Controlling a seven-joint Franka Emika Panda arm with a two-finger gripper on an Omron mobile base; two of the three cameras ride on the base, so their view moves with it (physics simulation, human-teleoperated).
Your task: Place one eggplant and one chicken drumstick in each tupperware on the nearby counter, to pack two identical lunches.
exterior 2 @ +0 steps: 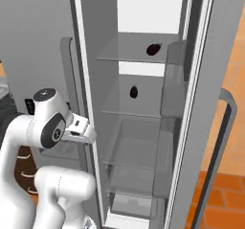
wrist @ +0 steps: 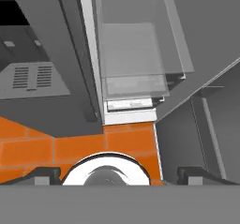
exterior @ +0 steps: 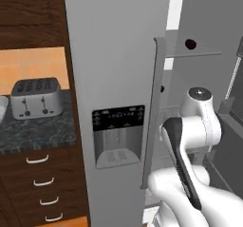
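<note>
Gripper [wrist: 114,174]: jaws spread wide, nothing between them, nothing touched. In the hand view the two dark fingertips [wrist: 43,174] sit far apart at the bottom of the frame, one at each side, with bare orange tiled floor [wrist: 70,145] beyond them. The hand looks down past the foot of the open fridge [wrist: 133,68], at its clear lower drawers and white base.

Count, task things:
- Eggplants: two, both inside the fridge. One dark oblong [exterior 2: 153,49] lies on the upper glass shelf, toward the right. A second [exterior 2: 134,92] sits on the next shelf down, nearer the middle and seen more end-on. The left base view catches the upper one as a dark spot [exterior: 190,44] past the door edge.
- Tupperware: one visible in part, a white dish [exterior: 2,111] cut off by the left edge of the left base view, on the counter [exterior: 38,131] just beside the toaster [exterior: 36,98].
- Counter: dark speckled top over brown drawers with four curved silver handles in a column [exterior: 43,188].

Other: fridge left door shut, with a long vertical handle [exterior: 153,112] and a dispenser panel [exterior: 118,137]. The right door stands swung open, its looped handle [exterior 2: 225,142] at the right of the right base view.

Arm pose: the white arm is folded close to the base in front of the closed left door, elbow joint raised [exterior 2: 47,120], with the forearm pointing toward the fridge opening. The hand itself is angled steeply downward. It is well below and apart from both eggplants.
</note>
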